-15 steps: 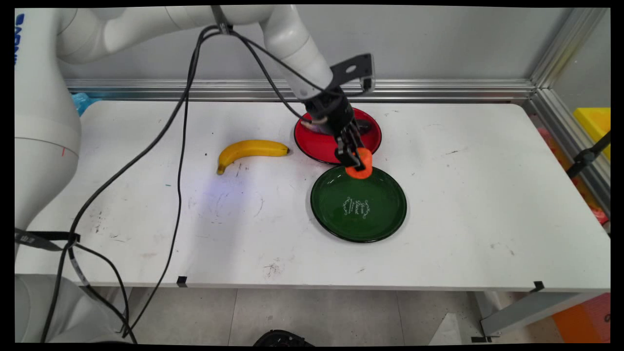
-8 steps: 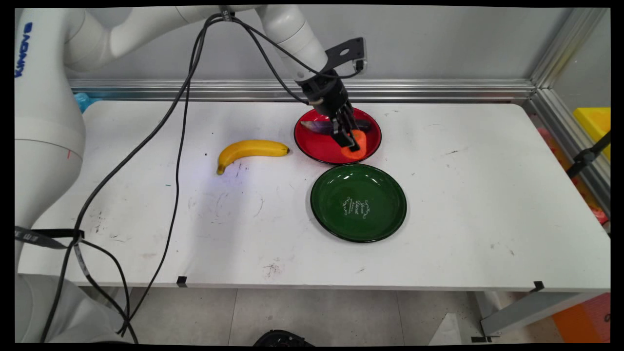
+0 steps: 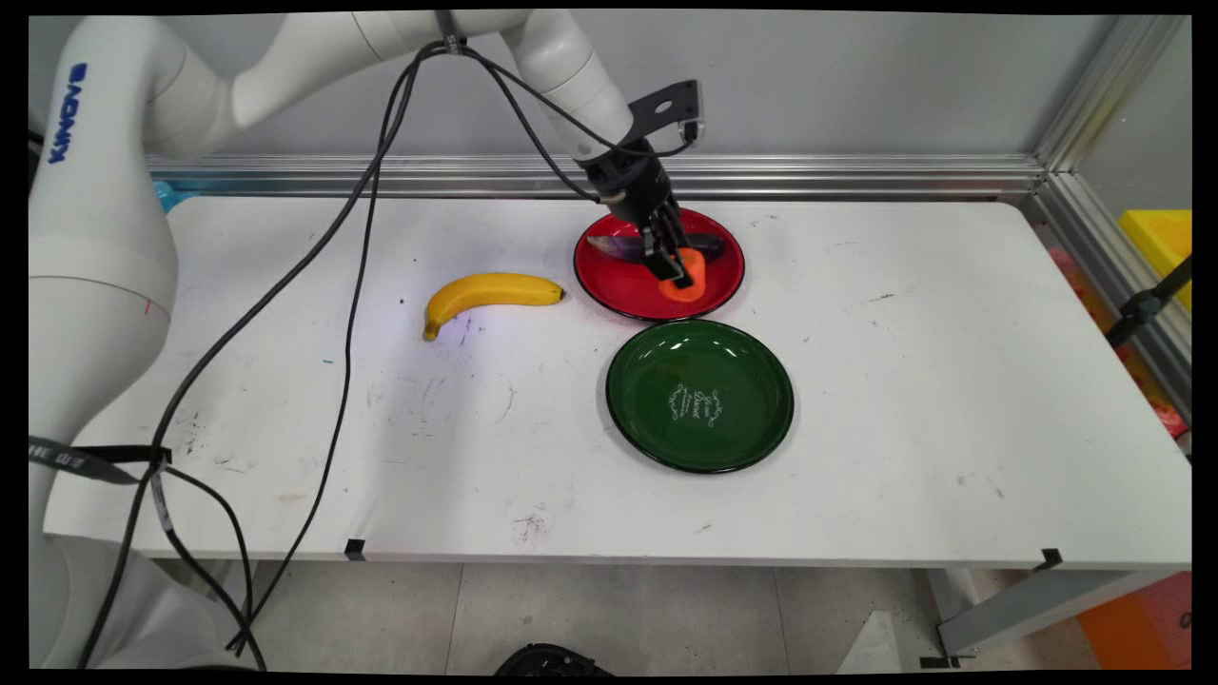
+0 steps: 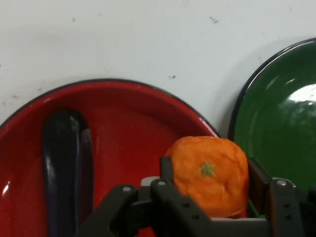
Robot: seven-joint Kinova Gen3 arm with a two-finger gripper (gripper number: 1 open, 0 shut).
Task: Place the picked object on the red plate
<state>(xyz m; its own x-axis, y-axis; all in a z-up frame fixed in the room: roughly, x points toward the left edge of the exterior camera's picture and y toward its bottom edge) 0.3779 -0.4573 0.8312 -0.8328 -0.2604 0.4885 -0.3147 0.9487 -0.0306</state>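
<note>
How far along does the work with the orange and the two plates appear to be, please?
Done: the eggplant lies in the red plate. In hand: the tool grips the orange over that plate. Left: the orange is unreleased; the green plate is empty, and the banana lies on the table.

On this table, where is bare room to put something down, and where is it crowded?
The green plate holds nothing. Bare table lies right of both plates, and along the near edge below the banana. It is crowded at the red plate: the eggplant lies in it, and the gripper holds the orange over it.
</note>
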